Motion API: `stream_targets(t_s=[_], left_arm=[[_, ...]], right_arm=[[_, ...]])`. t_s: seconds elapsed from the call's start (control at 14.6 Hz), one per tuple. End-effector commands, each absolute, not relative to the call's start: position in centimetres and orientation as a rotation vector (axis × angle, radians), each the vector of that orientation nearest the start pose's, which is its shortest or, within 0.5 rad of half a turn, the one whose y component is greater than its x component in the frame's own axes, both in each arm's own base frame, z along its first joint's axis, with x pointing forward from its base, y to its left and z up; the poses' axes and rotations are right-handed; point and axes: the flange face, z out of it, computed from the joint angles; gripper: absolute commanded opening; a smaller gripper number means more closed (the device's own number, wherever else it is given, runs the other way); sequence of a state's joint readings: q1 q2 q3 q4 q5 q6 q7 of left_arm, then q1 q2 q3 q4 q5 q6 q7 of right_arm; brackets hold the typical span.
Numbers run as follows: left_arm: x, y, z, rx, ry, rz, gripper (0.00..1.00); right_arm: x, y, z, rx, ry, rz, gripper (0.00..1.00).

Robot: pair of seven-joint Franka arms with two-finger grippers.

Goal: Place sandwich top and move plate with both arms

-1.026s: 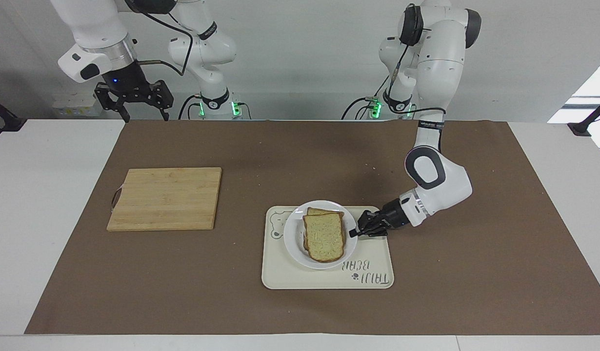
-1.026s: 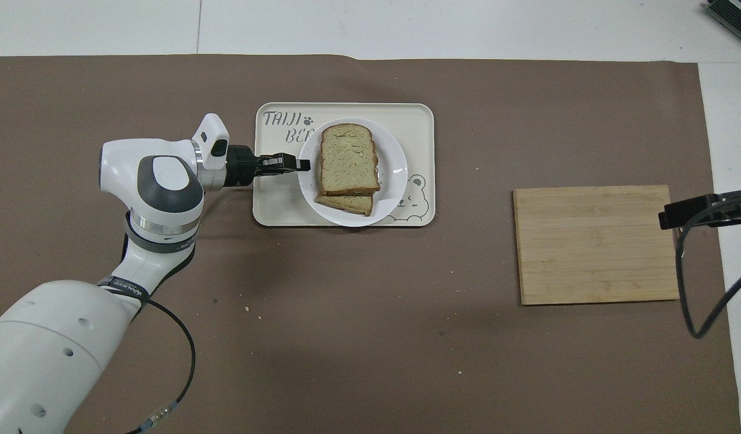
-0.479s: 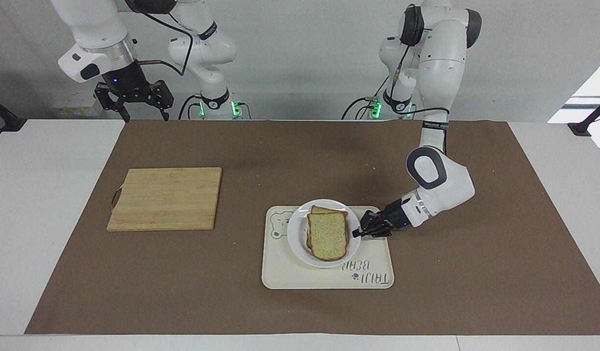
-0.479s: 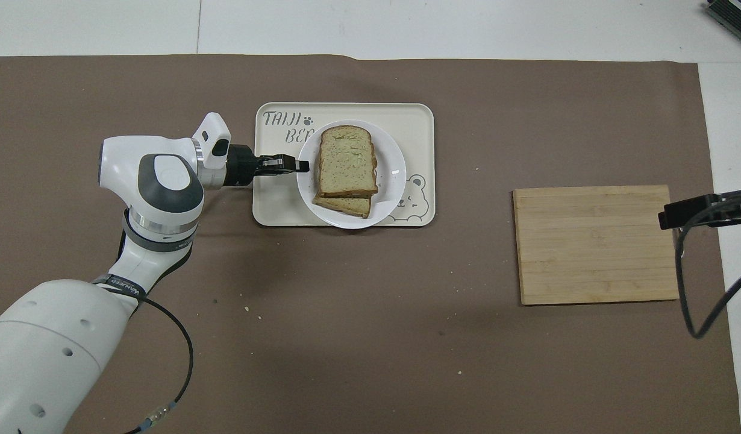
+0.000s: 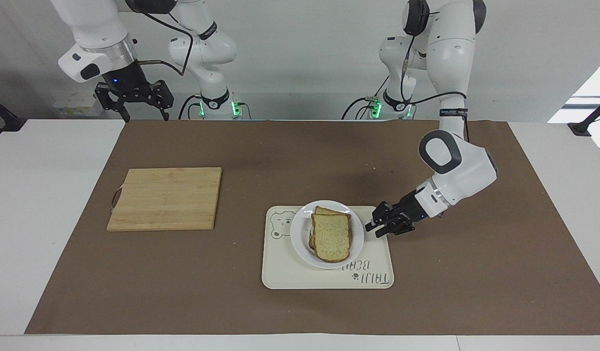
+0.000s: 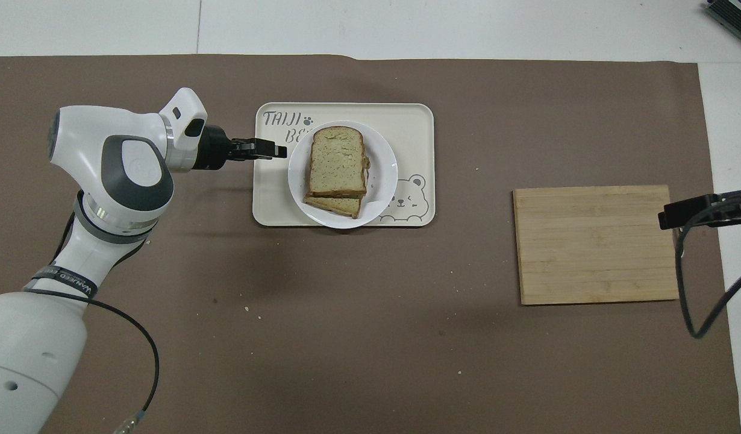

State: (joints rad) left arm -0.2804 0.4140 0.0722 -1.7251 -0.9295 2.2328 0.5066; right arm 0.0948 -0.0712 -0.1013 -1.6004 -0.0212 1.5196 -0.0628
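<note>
The sandwich top (image 5: 332, 237) (image 6: 337, 160), a pale speckled slice with a brown crust, lies on another slice on the white plate (image 5: 300, 235) (image 6: 384, 181). The plate rests on a cream tray (image 5: 290, 273) (image 6: 409, 120). My left gripper (image 5: 374, 229) (image 6: 279, 150) hovers low over the tray's edge at the left arm's end, open, a small gap from the plate's rim, holding nothing. My right gripper (image 5: 146, 116) (image 6: 669, 217) waits raised and open over the mat's edge beside the cutting board.
A wooden cutting board (image 5: 166, 197) (image 6: 593, 244) lies bare on the brown mat toward the right arm's end. Crumbs dot the mat. The tray carries a bear drawing and lettering. White table shows around the mat.
My left gripper opened, let go of the plate's rim and drew back toward its own end of the table. The plate had slid slightly that way on the tray. The right arm stayed still.
</note>
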Motion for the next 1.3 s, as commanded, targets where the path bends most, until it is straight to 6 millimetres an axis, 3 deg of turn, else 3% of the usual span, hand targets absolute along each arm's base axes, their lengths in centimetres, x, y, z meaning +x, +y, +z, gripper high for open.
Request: stream_targets(t_s=[0.0, 0.07, 0.14, 0.21, 0.34, 0.68, 0.89, 1.09, 1.23], left_arm=[[64.2, -14.9, 40.9, 2.535, -0.256, 0.267, 0.76], [63.8, -14.4, 42.3, 2.575, -0.284, 0.254, 0.83], [63.6, -13.5, 43.8, 2.637, -0.343, 0.267, 0.98], [63.4, -12.6, 45.5, 2.703, -0.411, 0.289, 1.00], [62.2, -11.0, 49.1, 2.765, -0.463, 0.284, 1.00], [60.5, -4.5, 60.2, 2.930, -0.544, 0.214, 1.00], [58.2, 1.0, 65.0, 2.957, -0.441, 0.140, 1.00], [55.5, 3.4, 68.0, 3.051, -0.446, 0.085, 1.00], [53.2, 4.6, 70.9, 3.089, -0.440, 0.143, 1.00]], right_arm=[[52.7, -0.8, 64.7, -3.134, -0.063, 0.005, 1.00], [52.7, -0.9, 64.7, -3.136, -0.063, 0.005, 1.00], [52.7, -0.9, 64.7, -3.136, -0.063, 0.005, 1.00], [52.7, -0.8, 64.7, -3.134, -0.063, 0.005, 1.00], [52.7, -0.9, 64.7, -3.136, -0.063, 0.005, 1.00], [52.7, -0.9, 64.7, -3.136, -0.063, 0.005, 1.00], [52.7, -0.8, 64.7, -3.134, -0.063, 0.005, 1.00], [52.7, -0.8, 64.7, -3.134, -0.063, 0.005, 1.00], [52.7, -0.9, 64.7, -3.136, -0.063, 0.005, 1.00]])
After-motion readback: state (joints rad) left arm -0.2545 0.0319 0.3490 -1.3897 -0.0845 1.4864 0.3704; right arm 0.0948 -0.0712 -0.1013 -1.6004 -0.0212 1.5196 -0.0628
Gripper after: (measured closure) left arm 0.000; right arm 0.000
